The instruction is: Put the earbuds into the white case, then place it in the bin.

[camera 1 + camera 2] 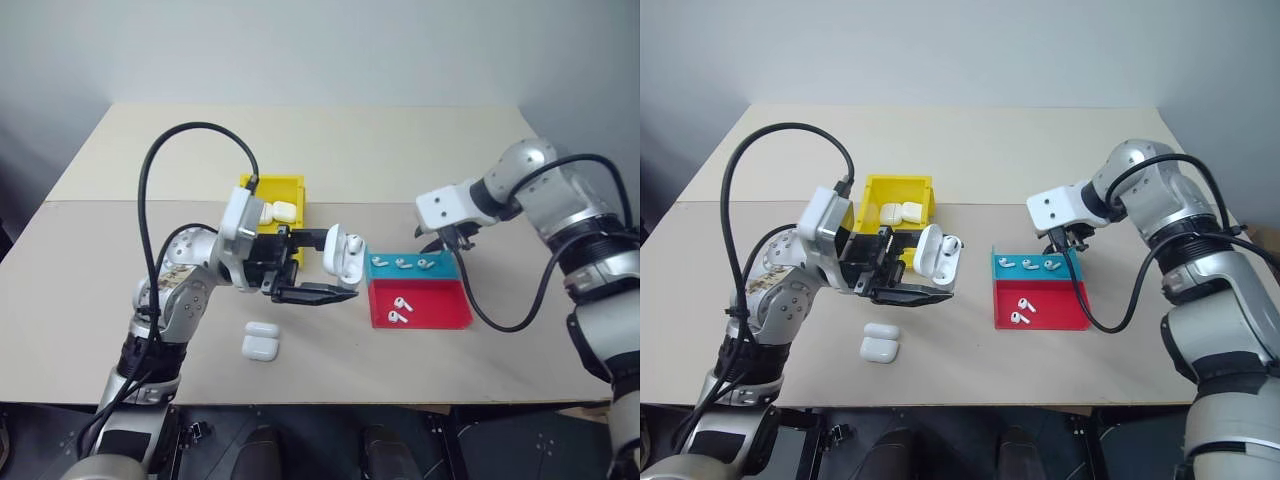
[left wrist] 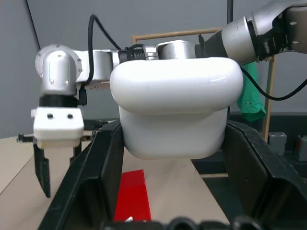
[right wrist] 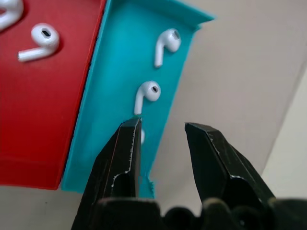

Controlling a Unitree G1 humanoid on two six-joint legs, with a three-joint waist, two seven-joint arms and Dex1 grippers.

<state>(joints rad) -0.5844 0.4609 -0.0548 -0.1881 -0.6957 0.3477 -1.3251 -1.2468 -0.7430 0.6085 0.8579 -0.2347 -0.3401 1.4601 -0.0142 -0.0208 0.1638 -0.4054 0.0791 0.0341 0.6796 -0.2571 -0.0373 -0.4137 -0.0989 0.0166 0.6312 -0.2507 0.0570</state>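
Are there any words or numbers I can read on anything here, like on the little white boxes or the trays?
None can be read.
The white case held in the left end effector: plain, no writing.
The yellow bin and the red-and-blue tray: no labels.
A patterned patch on the left arm: too small and blurred to read.

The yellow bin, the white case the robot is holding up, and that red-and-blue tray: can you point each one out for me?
yellow bin (image 1: 923, 196), right eye view, on its right wall.
white case (image 1: 345, 255), left eye view, on its open body.
red-and-blue tray (image 1: 440, 304), left eye view, on a bare patch of the red floor.
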